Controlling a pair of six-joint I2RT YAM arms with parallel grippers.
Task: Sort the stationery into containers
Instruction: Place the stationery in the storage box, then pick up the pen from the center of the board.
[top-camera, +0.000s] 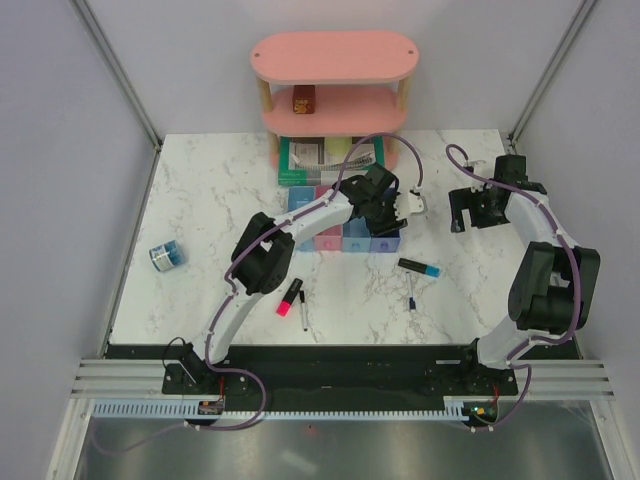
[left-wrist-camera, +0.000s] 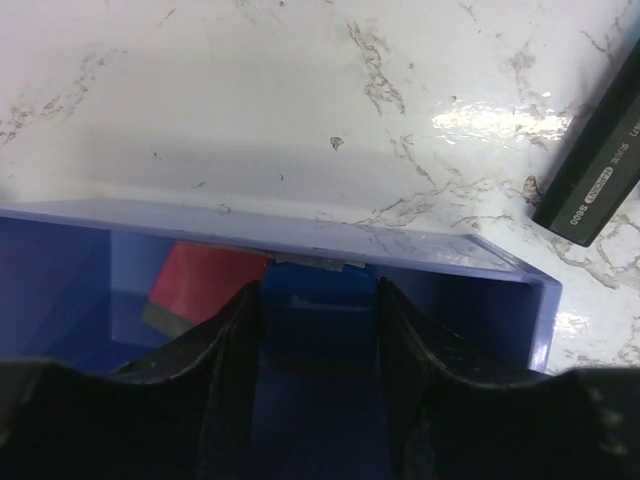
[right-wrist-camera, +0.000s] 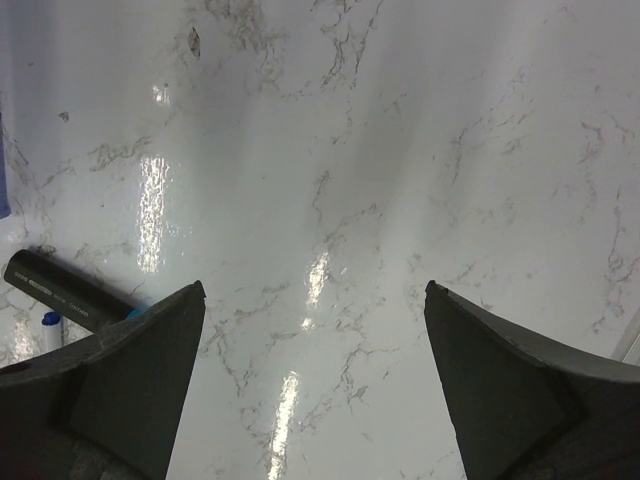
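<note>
The left gripper (top-camera: 388, 220) reaches down into the purple-blue tray (top-camera: 385, 243), the rightmost of four joined trays at the far middle of the table (top-camera: 200, 190). In its wrist view the fingers (left-wrist-camera: 225, 340) stand partly apart inside the tray wall (left-wrist-camera: 450, 290). A dark blue patch fills the gap between them, and I cannot tell whether it is a held thing or the tray itself. A red piece (left-wrist-camera: 200, 285) lies in the tray to their left.

The right gripper (top-camera: 462, 212) hangs spread wide over bare table, holding nothing.

The black-and-blue highlighter (top-camera: 418, 267) lies just near-right of the trays. The pink highlighter (top-camera: 289, 297) lies near-left of them.
</note>
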